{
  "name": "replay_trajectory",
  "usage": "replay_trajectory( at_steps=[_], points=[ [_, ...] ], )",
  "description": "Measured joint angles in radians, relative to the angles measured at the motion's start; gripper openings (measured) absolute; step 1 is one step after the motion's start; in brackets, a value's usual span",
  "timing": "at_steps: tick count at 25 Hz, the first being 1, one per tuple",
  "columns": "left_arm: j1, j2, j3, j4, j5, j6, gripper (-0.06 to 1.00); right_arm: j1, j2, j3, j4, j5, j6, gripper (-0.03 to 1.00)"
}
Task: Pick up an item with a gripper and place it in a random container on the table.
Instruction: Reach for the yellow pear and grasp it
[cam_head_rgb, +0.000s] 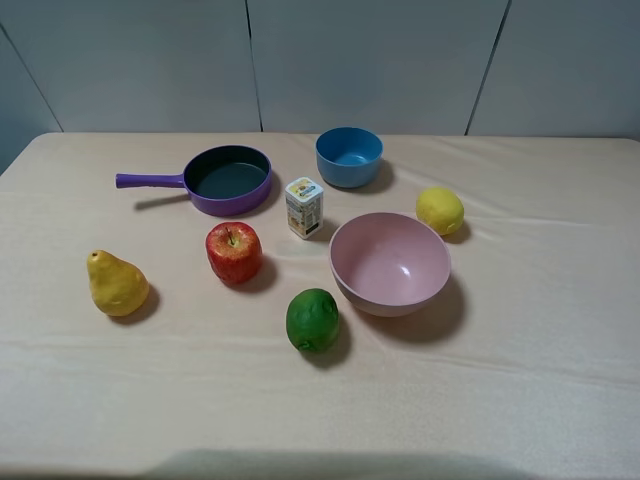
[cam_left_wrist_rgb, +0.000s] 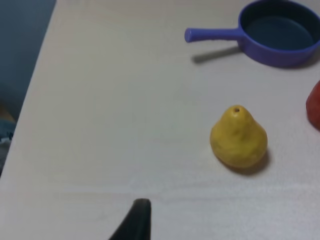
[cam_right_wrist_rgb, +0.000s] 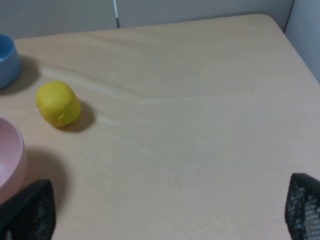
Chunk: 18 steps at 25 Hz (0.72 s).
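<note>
The yellow pear stands upright on the beige table at the left. It also shows in the left wrist view. The purple pan is empty at the back left, its handle pointing left; the left wrist view shows it beyond the pear. Neither arm shows in the exterior high view. One dark fingertip of my left gripper shows, well short of the pear. My right gripper is open wide and empty, over bare cloth near the lemon.
A red apple, a small carton, a green lime, a pink bowl, a blue bowl and the lemon stand around the middle. The table's left edge is well away from the pear.
</note>
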Motion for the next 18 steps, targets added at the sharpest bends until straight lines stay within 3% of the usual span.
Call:
replay_trajectory(
  at_steps=[12, 18],
  points=[
    [0.0, 0.344, -0.096, -0.028, -0.011, 0.019, 0.97, 0.0, 0.0, 0.0, 0.0, 0.0, 0.0, 0.69],
    [0.0, 0.514, -0.169, -0.04, -0.019, 0.088, 0.97, 0.0, 0.0, 0.0, 0.0, 0.0, 0.0, 0.69]
  ],
)
